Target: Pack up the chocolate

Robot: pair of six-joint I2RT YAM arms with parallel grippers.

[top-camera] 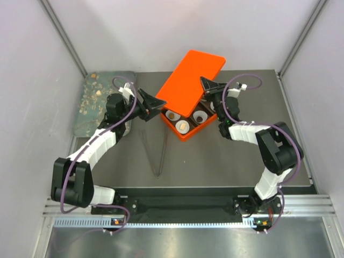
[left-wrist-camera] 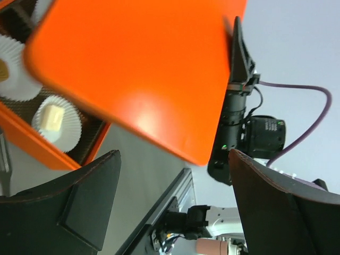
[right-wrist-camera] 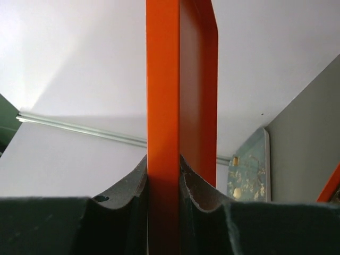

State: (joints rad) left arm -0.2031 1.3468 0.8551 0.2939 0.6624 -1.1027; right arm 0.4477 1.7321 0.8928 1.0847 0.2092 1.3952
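Right fingers (right-wrist-camera: 109, 215) pinched on orange lid (top-camera: 191, 80), left fingers (left-wrist-camera: 71, 204) spread — empty, box (top-camera: 186, 135) of paper cups (left-wrist-camera: 74, 134) holding chocolate (left-wrist-camera: 53, 117).

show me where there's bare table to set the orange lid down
Widest bare table: in front of the orange box, between the tongs and the right arm. A narrower strip lies between tongs and left arm. Crowded at the back: lid, right gripper clamping it, open left gripper, tray.
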